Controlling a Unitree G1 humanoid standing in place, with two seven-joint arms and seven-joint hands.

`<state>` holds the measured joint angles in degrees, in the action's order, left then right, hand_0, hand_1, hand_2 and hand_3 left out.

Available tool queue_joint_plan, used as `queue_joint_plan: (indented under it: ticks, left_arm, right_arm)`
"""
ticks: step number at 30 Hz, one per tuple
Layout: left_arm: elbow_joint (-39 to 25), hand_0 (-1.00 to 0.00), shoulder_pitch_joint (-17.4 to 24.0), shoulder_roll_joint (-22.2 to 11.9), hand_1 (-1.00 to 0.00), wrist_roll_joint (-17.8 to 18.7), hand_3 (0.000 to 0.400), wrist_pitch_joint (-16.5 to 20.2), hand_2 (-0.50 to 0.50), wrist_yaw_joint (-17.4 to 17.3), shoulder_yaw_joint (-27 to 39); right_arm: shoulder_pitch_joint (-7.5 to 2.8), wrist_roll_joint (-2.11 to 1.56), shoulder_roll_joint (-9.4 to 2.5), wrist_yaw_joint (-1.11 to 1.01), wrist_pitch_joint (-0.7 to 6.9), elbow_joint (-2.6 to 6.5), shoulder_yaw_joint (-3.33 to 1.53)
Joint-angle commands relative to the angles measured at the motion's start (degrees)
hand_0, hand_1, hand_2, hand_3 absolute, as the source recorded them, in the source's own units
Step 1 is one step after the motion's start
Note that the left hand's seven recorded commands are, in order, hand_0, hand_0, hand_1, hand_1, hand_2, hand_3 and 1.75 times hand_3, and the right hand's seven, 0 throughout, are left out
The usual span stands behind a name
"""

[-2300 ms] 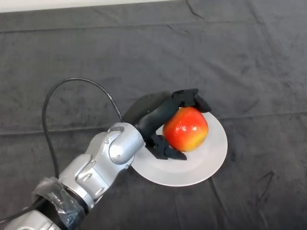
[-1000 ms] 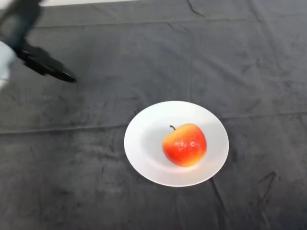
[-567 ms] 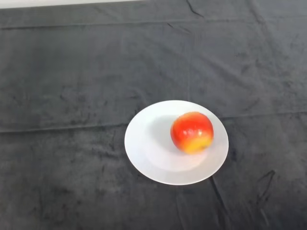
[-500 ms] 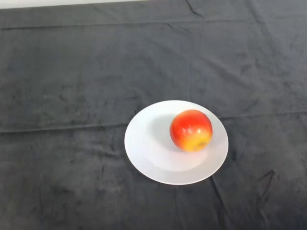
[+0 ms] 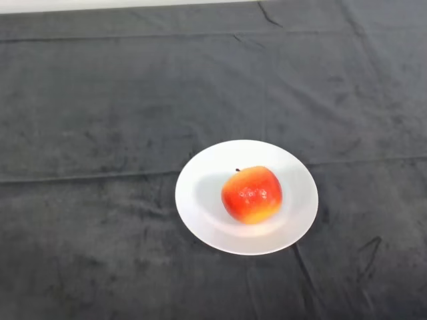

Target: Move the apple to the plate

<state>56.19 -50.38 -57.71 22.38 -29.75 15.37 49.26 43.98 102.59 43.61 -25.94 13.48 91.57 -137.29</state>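
A red and yellow apple (image 5: 251, 194) rests on the white plate (image 5: 200, 200), near its middle, with its stem pointing up and to the back. The plate lies on the dark cloth a little right of the table's centre. No part of the robot shows in the head view.
The dark cloth (image 5: 100, 120) covers the whole table, with creases running across it. A pale strip of the table's far edge (image 5: 100, 5) shows at the top left.
The hand let go of the apple and withdrew up and left out of view. The apple has since rolled on the plate, from its right part back toward the middle.
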Motion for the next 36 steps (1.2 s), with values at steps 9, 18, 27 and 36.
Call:
queue_joint_plan:
  ticks: [9, 18, 27, 36]
  left_arm:
    - [7.43, 0.0, -1.28, -4.85, 0.0, 1.21, 0.0, -9.17, 0.0, 9.19, 5.79]
    - [10.88, 0.0, -3.11, -4.67, 0.0, -0.63, 0.0, -13.5, 0.0, 13.35, 5.21]
    - [12.92, 0.0, -3.83, -5.1, 0.0, -1.3, 0.0, -14.28, 0.0, 13.41, 4.21]
    - [13.99, 0.0, -4.46, -5.54, 0.0, -1.46, 0.0, -14.25, 0.0, 12.87, 3.41]
  right_arm:
    - [2.43, -0.18, 1.07, -0.75, -0.16, -1.66, -0.72]
    - [2.41, -0.17, 1.06, -0.75, -0.15, -1.62, -0.74]
    - [2.4, -0.16, 1.05, -0.75, -0.13, -1.59, -0.75]
    - [2.39, -0.16, 1.05, -0.74, -0.13, -1.57, -0.75]
